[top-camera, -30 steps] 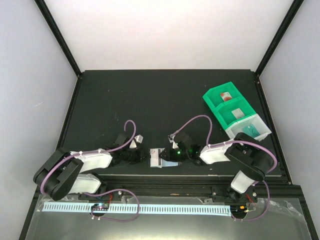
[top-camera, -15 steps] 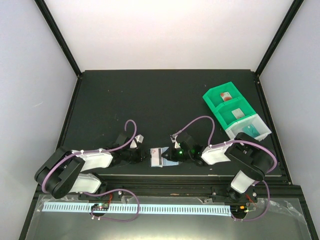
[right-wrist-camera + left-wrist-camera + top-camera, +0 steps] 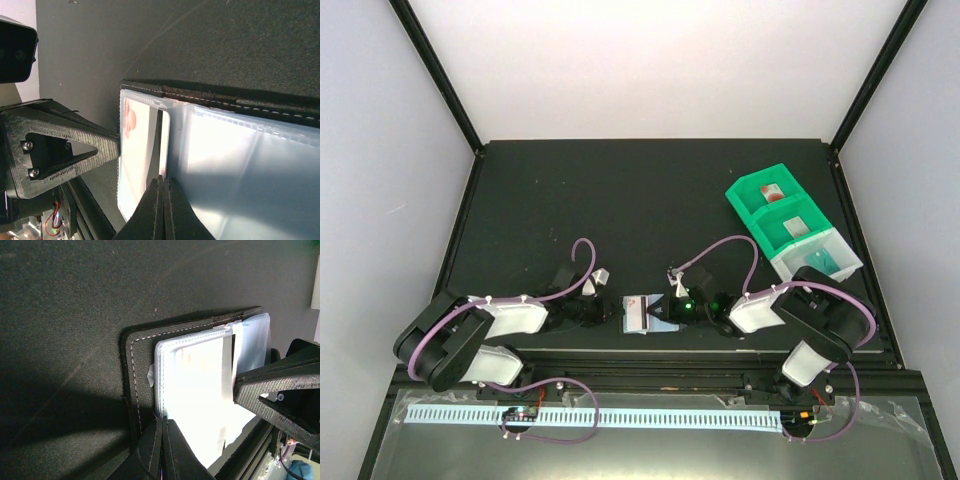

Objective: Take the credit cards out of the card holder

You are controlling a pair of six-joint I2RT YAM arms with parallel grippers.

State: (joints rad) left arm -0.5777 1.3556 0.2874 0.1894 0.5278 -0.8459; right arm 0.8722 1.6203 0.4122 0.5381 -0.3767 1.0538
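The card holder (image 3: 642, 318) lies open near the table's front edge, black outside (image 3: 137, 365) with clear sleeves inside (image 3: 240, 165). My left gripper (image 3: 613, 313) reaches in from the left. In the left wrist view it (image 3: 162, 422) is shut on the holder's near edge beside the sleeves. From the right, my right gripper (image 3: 667, 312) meets the holder. In its own view it (image 3: 163, 179) is shut on the edge of a credit card (image 3: 165, 135) that stands partly out of a sleeve. This card has a red mark (image 3: 134, 135) and sits in the left sleeve.
Two green bin trays (image 3: 767, 193) and a clear one (image 3: 825, 262) stand at the back right with small items in them. The table's front rail (image 3: 650, 355) runs just below the holder. My two grippers' fingers (image 3: 280, 390) are very close together.
My right gripper has shut on the card's edge, and the right wrist has shifted slightly to the right. The left gripper has stayed shut in place.
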